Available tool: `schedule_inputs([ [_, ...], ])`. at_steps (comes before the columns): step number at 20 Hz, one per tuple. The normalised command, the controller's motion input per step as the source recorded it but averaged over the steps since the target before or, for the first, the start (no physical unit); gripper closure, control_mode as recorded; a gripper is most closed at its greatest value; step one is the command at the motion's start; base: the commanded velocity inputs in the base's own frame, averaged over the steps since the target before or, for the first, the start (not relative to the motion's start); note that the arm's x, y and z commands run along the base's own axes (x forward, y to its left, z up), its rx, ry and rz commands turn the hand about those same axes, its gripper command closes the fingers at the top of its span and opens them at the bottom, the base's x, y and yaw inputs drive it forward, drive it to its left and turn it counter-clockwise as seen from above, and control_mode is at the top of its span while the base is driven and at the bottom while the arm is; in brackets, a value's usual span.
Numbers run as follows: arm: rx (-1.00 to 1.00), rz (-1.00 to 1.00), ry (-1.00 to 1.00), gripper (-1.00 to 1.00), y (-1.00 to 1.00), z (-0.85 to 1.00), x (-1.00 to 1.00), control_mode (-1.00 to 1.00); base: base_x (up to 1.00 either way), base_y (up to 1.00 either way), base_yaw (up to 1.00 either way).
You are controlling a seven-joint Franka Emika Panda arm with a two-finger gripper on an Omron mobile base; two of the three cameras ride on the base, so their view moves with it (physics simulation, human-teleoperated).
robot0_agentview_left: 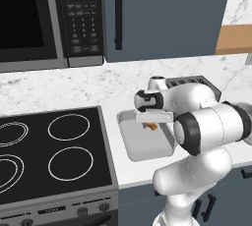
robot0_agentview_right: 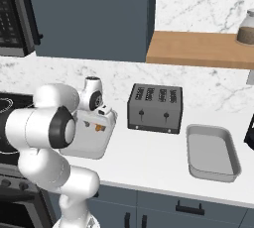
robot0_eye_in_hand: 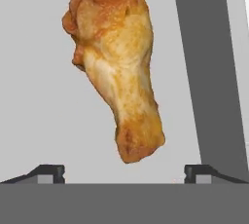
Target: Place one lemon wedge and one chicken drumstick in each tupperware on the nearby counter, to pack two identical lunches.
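The golden chicken drumstick [robot0_eye_in_hand: 116, 72] lies on the flat floor of the tupperware [robot0_agentview_left: 142, 146] that sits just beside the stove [robot0_agentview_left: 54, 151]. The pincer [robot0_eye_in_hand: 124, 172] hangs right over that tupperware, and its two tips stand wide apart with nothing between them. In the hand view the drumstick is straight ahead of the pincer, in line with the gap between the tips. Its long side points toward the pincer: the thin end is nearest the tips and the fat, lumpy end is farthest away. The drumstick looks let go and at rest in the tray.

I see no lemon wedge in this tupperware, though the arm hides part of it. The other tupperware [robot0_agentview_right: 212, 152] sits on the desk [robot0_agentview_right: 149, 157] on the far side of the toaster [robot0_agentview_right: 155, 108], well apart from the pincer, and it looks bare. So I think the pincer should lift straight up and away from the drumstick next, then go for another piece of food.
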Motion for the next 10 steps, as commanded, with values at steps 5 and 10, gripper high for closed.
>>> schedule_inputs([
  [5,0.0,0.0,-0.02,-1.0,0.0,0.55,-0.62,-1.0,0.0,0.0,0.0],
  [10,-0.03,0.0,-0.02,-1.0,0.0,0.53,-0.54,-1.0,0.0,0.0,0.0],
])
